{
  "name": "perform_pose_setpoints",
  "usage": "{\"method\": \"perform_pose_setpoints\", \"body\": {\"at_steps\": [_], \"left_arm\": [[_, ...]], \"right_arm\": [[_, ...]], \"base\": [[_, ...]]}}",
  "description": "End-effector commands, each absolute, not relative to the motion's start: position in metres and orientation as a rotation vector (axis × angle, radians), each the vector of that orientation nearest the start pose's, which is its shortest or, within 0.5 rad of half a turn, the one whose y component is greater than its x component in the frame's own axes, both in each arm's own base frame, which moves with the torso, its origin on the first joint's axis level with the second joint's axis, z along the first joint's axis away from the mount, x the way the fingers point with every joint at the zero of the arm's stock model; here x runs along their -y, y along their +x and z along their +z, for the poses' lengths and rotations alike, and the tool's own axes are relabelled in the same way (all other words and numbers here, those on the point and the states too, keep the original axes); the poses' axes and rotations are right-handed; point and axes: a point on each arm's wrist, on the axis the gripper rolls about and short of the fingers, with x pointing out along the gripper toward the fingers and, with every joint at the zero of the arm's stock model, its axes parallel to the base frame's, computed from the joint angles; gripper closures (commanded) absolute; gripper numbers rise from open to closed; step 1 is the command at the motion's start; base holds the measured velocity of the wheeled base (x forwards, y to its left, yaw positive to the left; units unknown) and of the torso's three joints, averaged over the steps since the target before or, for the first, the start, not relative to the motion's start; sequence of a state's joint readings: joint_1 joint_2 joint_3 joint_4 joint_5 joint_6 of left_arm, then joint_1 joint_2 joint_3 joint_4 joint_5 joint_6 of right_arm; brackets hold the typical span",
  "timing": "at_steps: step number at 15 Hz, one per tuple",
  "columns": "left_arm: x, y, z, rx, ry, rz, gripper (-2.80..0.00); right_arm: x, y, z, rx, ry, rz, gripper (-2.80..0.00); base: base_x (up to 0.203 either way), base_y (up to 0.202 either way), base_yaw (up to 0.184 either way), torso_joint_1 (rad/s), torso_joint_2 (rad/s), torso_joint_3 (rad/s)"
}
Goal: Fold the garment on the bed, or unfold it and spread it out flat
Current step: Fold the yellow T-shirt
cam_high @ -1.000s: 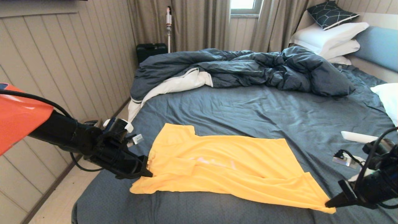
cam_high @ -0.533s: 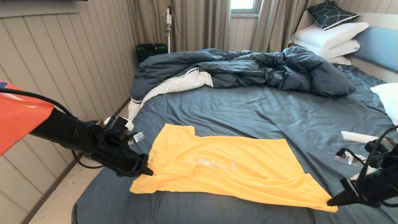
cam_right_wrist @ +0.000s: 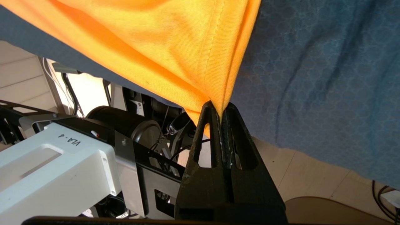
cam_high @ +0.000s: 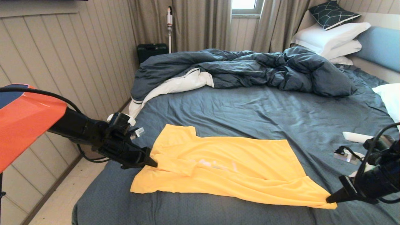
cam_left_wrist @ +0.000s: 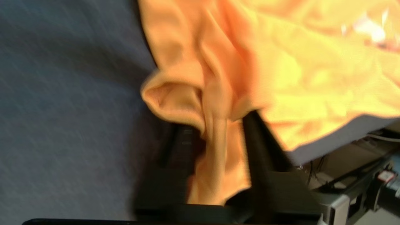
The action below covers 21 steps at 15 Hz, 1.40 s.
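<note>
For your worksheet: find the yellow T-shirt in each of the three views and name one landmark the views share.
Head view: T-shirt lies spread across the near part of the bed, between both grippers.
Left wrist view: T-shirt fills the upper right, a fold running between the left gripper fingers.
Right wrist view: T-shirt hangs from the top, its corner pinched by the right gripper.
Shared landmark: the slate-blue sheet.

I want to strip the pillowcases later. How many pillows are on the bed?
4, maybe more hidden. One dark patterned pillow tops two stacked white pillows by the headboard; another white pillow lies at the bed's right edge.
</note>
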State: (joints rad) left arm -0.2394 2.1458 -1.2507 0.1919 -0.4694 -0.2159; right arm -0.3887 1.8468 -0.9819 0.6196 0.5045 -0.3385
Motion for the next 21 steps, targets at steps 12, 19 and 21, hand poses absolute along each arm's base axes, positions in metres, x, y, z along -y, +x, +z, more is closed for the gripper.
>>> {"method": "perform_pose_setpoints", "body": {"at_steps": [12,19,21], "left_arm": [[0.078,0.315,0.092,-1.170,-0.397,-0.517,-2.80],[0.117,0.326,0.066,-1.220,-0.309,-0.605,-2.80],[0.120,0.332,0.060,-1.225,-0.300,-0.593,-2.80]], "right_arm": [[0.092,0.255,0.097,-1.302,0.369,0.326,0.00],[0.093,0.259,0.098,-1.292,0.371,0.330,0.00],[0.094,0.261,0.095,-1.296,0.379,0.336,0.00]], "base": [[0.000,0.000,0.000,0.000,0.00,0.000],[0.000,0.000,0.000,0.000,0.00,0.000],[0.000,0.000,0.000,0.000,0.00,0.000]]}}
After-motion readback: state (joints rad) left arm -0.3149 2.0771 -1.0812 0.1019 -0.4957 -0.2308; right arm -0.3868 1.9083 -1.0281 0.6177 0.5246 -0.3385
